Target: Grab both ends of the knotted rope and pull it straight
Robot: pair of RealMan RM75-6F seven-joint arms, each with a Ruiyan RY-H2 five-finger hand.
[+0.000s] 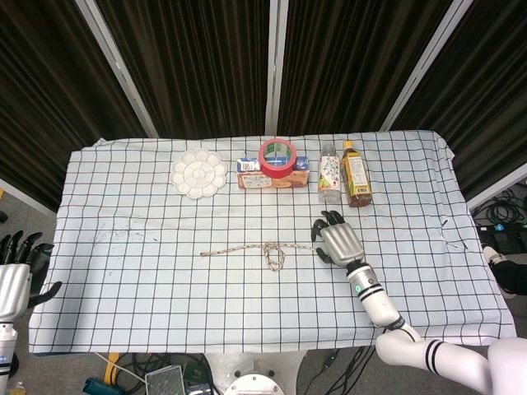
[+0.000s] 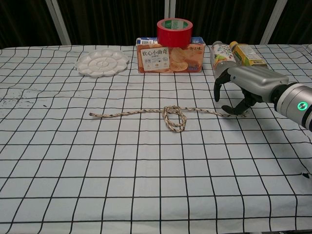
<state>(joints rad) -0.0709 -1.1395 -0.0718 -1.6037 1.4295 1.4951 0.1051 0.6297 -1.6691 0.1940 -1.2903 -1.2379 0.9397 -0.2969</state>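
The knotted rope [image 1: 239,248] lies left to right across the middle of the checked tablecloth, with its loose knot [image 1: 273,256] near the centre. In the chest view the rope [image 2: 126,113] and its knot [image 2: 174,118] lie flat. My right hand [image 1: 338,242] hovers over the rope's right end. In the chest view the right hand [image 2: 246,83] has its fingers spread and curved down, thumb tip close to the rope end, nothing gripped. My left hand [image 1: 16,276] stands off the table's left edge, fingers apart and empty, far from the rope's left end.
Along the back stand a white paint palette [image 1: 198,174], a biscuit box [image 1: 254,179] with a red tape roll [image 1: 277,157] on top, and two bottles [image 1: 329,179] [image 1: 356,177] just behind my right hand.
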